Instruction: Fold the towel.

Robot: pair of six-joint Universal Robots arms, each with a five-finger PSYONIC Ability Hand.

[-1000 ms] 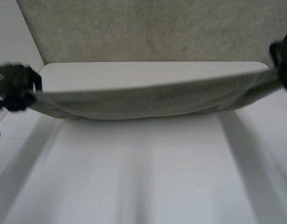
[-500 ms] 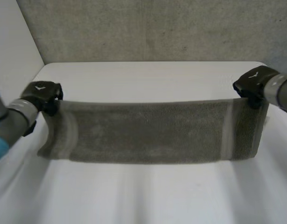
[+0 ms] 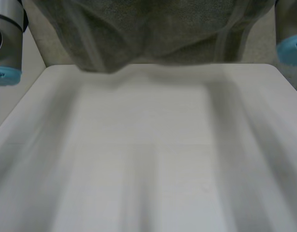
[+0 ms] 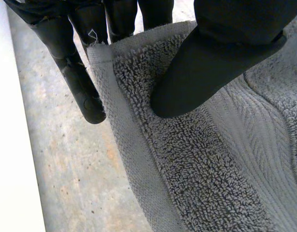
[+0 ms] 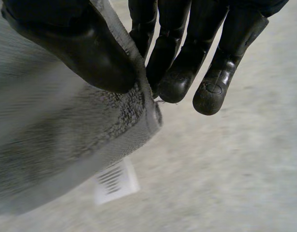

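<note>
A grey terry towel (image 3: 153, 29) hangs spread between my two arms, high above the white table (image 3: 148, 159), its lower edge near the table's far edge. In the left wrist view my left hand (image 4: 211, 63) pinches the towel (image 4: 211, 169) at a hemmed corner, thumb pressed on the pile and fingers (image 4: 85, 92) behind the hem. In the right wrist view my right hand (image 5: 85, 48) pinches the opposite corner of the towel (image 5: 51, 145) between thumb and fingers (image 5: 175, 82). A white label (image 5: 114, 181) hangs under that corner.
My left arm (image 3: 6, 43) and right arm (image 3: 289, 29) stand raised at the two sides of the head view. Beyond the table's far edge stands a grey speckled wall (image 3: 279, 55); a white wall runs along the left side.
Both arms have lifted the towel from just above the table to high over its far edge. The towel's lower edge has come up off the tabletop.
</note>
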